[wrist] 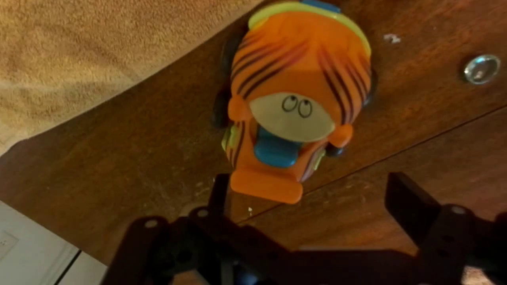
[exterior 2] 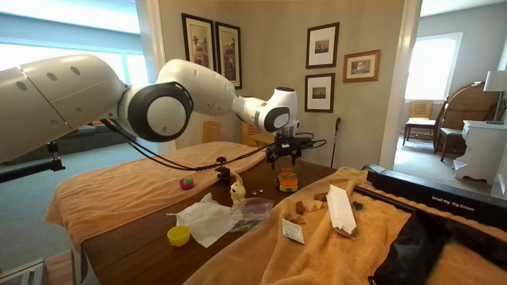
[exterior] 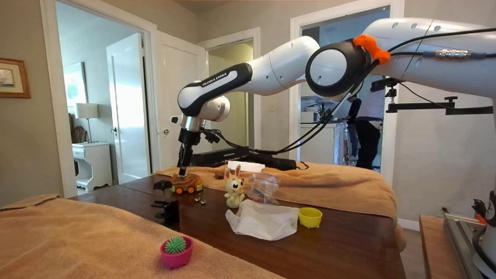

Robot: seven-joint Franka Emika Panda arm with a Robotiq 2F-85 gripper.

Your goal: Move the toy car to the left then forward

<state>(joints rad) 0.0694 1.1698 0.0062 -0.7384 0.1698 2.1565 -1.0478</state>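
The toy car [wrist: 301,63], orange with dark stripes, a lime rim and a blue part, rests on its wheels on the dark wooden table. It shows in both exterior views, as a small orange car [exterior: 190,183] and as a stacked orange-and-yellow shape [exterior 2: 288,181]. My gripper [wrist: 311,188] is open at one end of it. In the wrist view the car's orange bumper lies close beside the left finger [wrist: 219,196], while a wide gap separates it from the right finger. An exterior view has the gripper [exterior 2: 283,163] pointing down just above and behind the car; I cannot tell whether they touch.
Glass beads [wrist: 481,69] lie beside the car. A rabbit figure [exterior: 234,190], a black clamp [exterior: 168,211], white paper [exterior: 263,221], a plastic bag [exterior 2: 251,213] and a yellow bowl [exterior: 310,217] stand along the table. Orange towels [exterior 2: 317,253] cover both long sides.
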